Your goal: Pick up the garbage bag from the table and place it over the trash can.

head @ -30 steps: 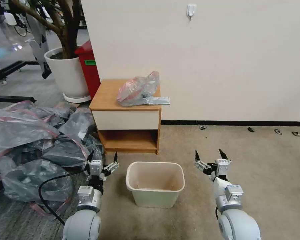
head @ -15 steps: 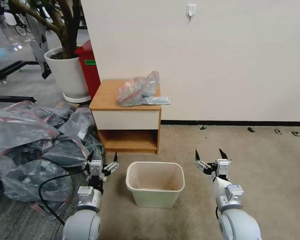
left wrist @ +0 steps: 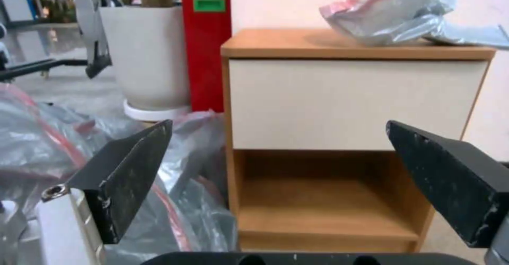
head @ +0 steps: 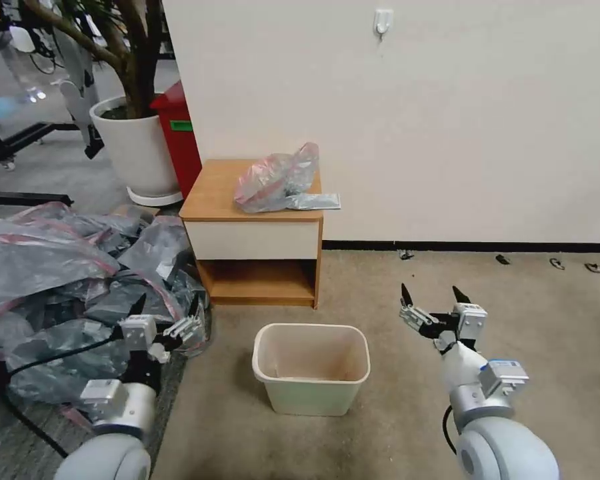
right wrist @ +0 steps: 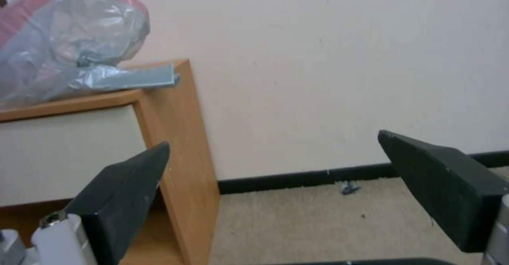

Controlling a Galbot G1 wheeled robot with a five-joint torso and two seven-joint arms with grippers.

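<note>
The garbage bag (head: 277, 179) lies crumpled on the desk (head: 213, 193) top, toward its right side, reaching over the right edge. The trash can (head: 311, 368) stands on the carpet in front of the desk. Left gripper (head: 165, 316) hovers beside the bag heap (head: 53, 267), fingers wide. Right gripper (head: 433, 298) hovers right of the trash can, fingers wide, holding nothing.

Far left, a big heap of grey-pink plastic bags (head: 67, 267) sprawls across the floor. Behind it a white plant pot (head: 135, 150) holds a tree, a tall red bin (head: 179, 137) touching its side. High on the wall, a white hook (head: 383, 20).
</note>
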